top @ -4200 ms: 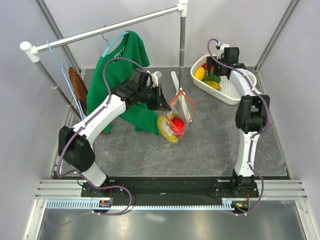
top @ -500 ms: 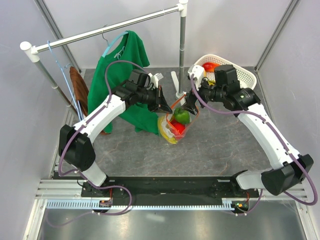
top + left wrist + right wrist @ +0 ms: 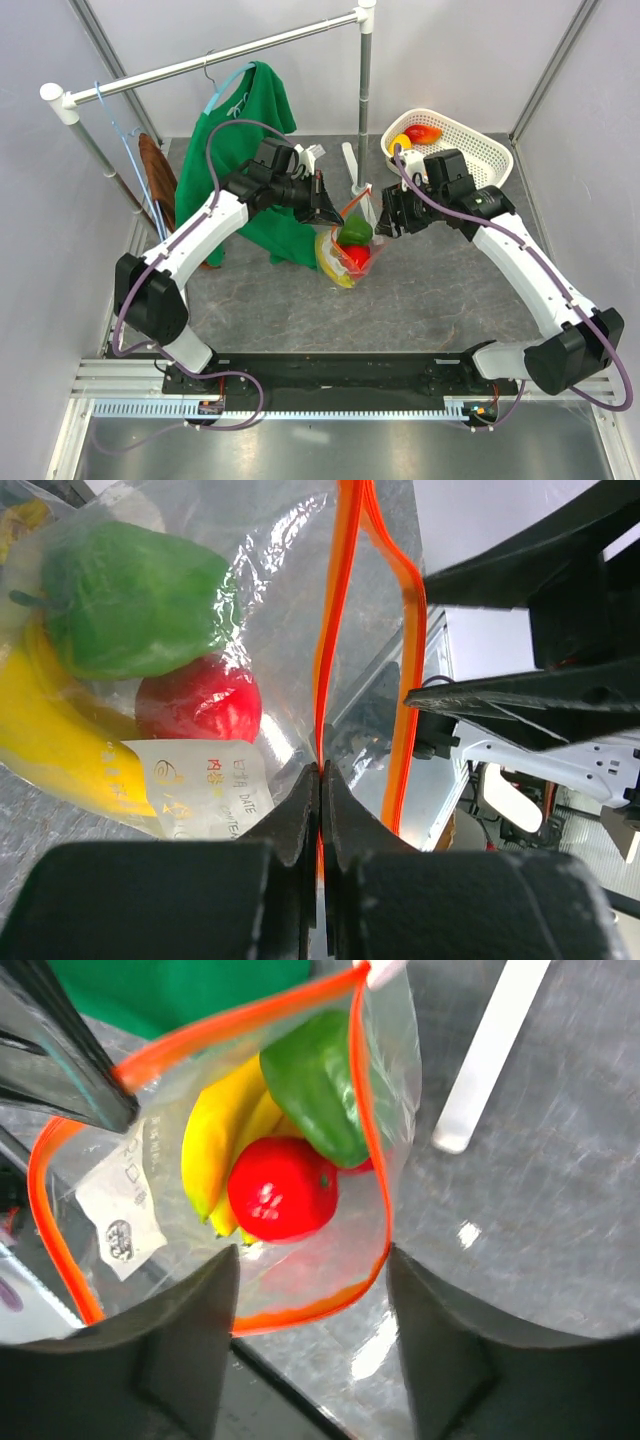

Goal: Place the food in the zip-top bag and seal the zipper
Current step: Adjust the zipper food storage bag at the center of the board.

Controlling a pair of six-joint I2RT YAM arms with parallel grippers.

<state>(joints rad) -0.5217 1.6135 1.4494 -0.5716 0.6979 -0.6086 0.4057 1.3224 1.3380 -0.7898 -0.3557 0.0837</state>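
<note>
R gripper [image 3: 312, 1265] is at bag [image 3: 120, 1200] mouth, jaws closing, empty; pepper [image 3: 354, 232] now inside. L gripper [image 3: 320, 780] pinches zipper [image 3: 335, 630], mouth open. Loading step; next I think: grip bag rim with R gripper

The zip-top bag [image 3: 350, 250] is hanging just ahead of the left gripper [image 3: 320, 780], whose jaws are pinching one side of the zipper [image 3: 333, 630]. The right gripper [image 3: 312, 1290], fingers spread, is hovering just beside the opposite side of the mouth. Inside the bag, the pepper [image 3: 320, 1085] is lying uppermost and touching the tomato [image 3: 282, 1188], with the banana bunch [image 3: 215, 1140] beside both, nearer the left gripper. Behind the right gripper, the basket [image 3: 480, 160] is holding the lemon [image 3: 399, 143] and mango [image 3: 422, 132].
</note>
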